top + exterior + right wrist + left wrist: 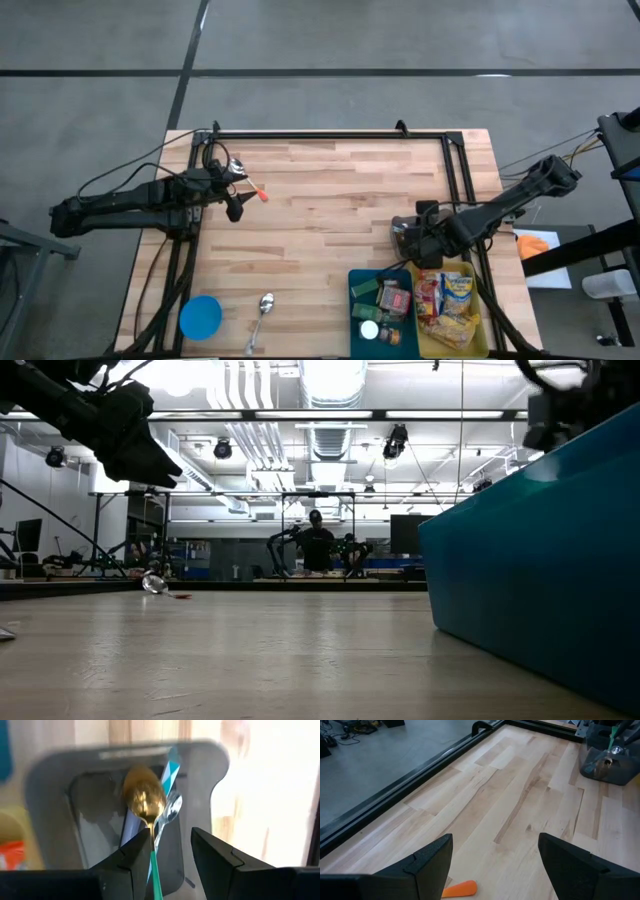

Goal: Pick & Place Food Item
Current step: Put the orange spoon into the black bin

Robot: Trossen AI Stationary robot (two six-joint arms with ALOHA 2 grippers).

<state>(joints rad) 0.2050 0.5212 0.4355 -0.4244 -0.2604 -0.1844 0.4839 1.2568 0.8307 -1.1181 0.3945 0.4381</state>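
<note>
My right tool (170, 865) hangs over a grey plastic utensil holder (90, 800), its dark fingers parted narrowly with a gold spoon (145, 797) on a teal handle beside them; whether they grip it I cannot tell. A shiny silver spoon (172, 807) leans beside it. My left tool (492, 865) is released, wide apart above the pale plank desk (520, 805), well above the orange-tipped handle of a silver spoon. Near the holder sit a teal (362, 285) bin of boxes and jars and a yellow (480, 300) bin of crinkly food packets.

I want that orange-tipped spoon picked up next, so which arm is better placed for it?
Left, probably. The left hand hangs open over the orange-tipped spoon, while the right hand is across the table at the grey utensil holder.
</note>
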